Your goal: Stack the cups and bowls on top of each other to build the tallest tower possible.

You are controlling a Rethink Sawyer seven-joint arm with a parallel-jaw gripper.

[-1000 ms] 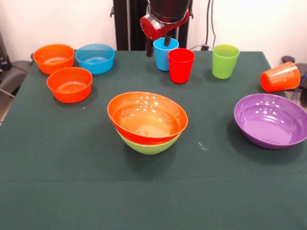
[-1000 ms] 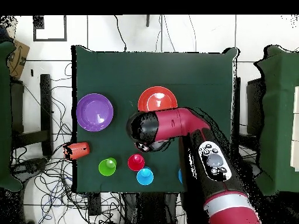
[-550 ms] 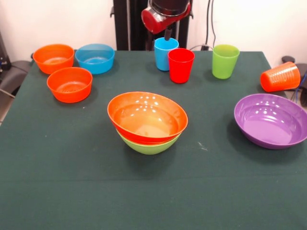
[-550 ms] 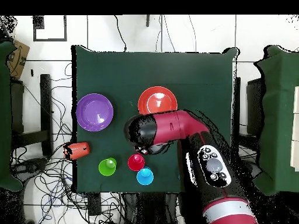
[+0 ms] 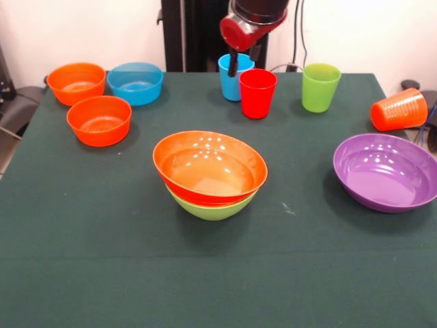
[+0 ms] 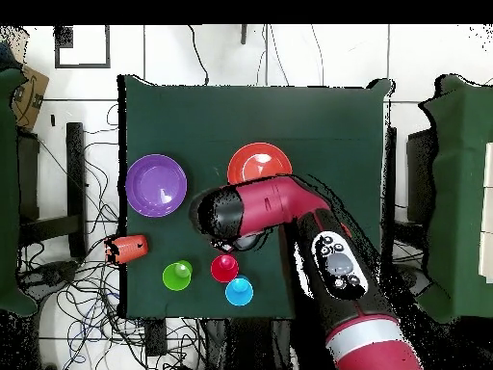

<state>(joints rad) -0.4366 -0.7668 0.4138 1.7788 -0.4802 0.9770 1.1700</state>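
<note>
From the front camera I see my gripper (image 5: 237, 65) hanging at the far edge of the dark green cloth-covered table (image 5: 95, 232), just above the light blue plastic tumbler (image 5: 230, 80) and the red plastic tumbler (image 5: 257, 93), which stand touching side by side. Both dark fingertips show near the blue cup's rim, so I can tell that the fingers are parted. The lime green plastic tumbler (image 5: 320, 87) stands upright a little apart from the red one, and the orange plastic tumbler (image 5: 399, 109) lies tipped on its side near the table edge.

The tower so far sits mid-table: the large orange-red glossy bowl (image 5: 209, 166) nested in the large lime green bowl (image 5: 213, 208). The large purple bowl (image 5: 386, 171) rests alone, well apart. Two small orange bowls (image 5: 100, 120) (image 5: 76, 83) and the small blue bowl (image 5: 135, 83) cluster at the opposite far corner.

Overhead, the red arm (image 6: 289, 207) covers part of the stacked bowls.
</note>
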